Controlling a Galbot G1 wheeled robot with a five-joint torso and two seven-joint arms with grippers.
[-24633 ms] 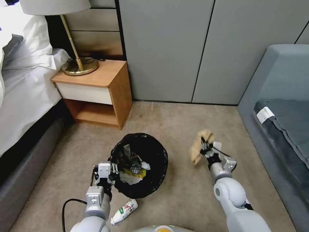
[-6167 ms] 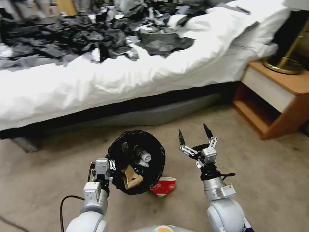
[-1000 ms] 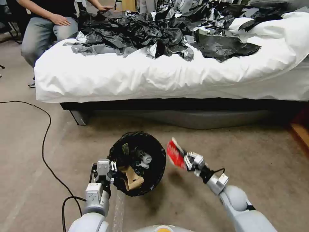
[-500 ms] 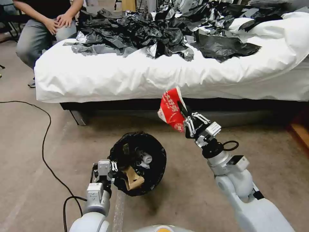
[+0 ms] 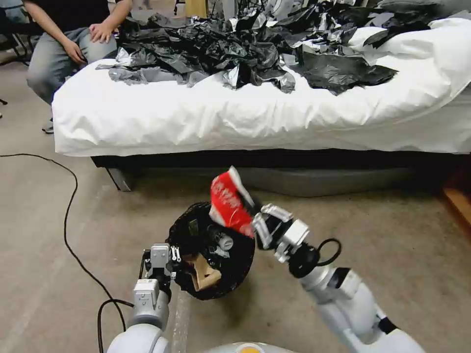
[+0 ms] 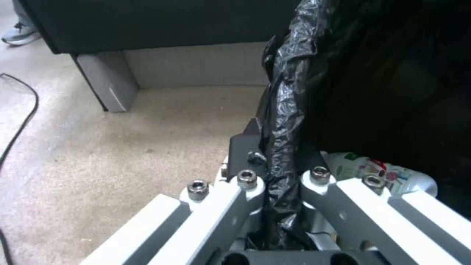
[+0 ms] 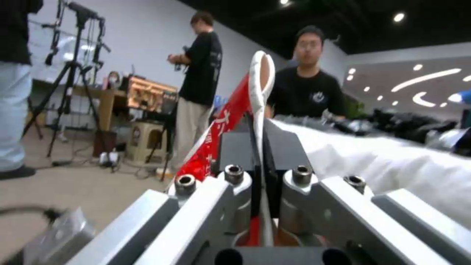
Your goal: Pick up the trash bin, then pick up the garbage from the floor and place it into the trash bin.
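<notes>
Pinching a red wrapper (image 5: pixel 228 202), right end effector (image 5: pixel 256 223) closed.

Left gripper (image 6: pixel 275 162) jaws pinch trash bin (image 6: pixel 289 110) rim.

Flattened red paper cup with white rim (image 5: pixel 228 203): white characters printed on red side, too slanted and blurred to read, same in right wrist view (image 7: pixel 216 141). Small white plastic bottle (image 6: pixel 378 175) inside bin: green and red label marks, illegible. No other readable text.
</notes>
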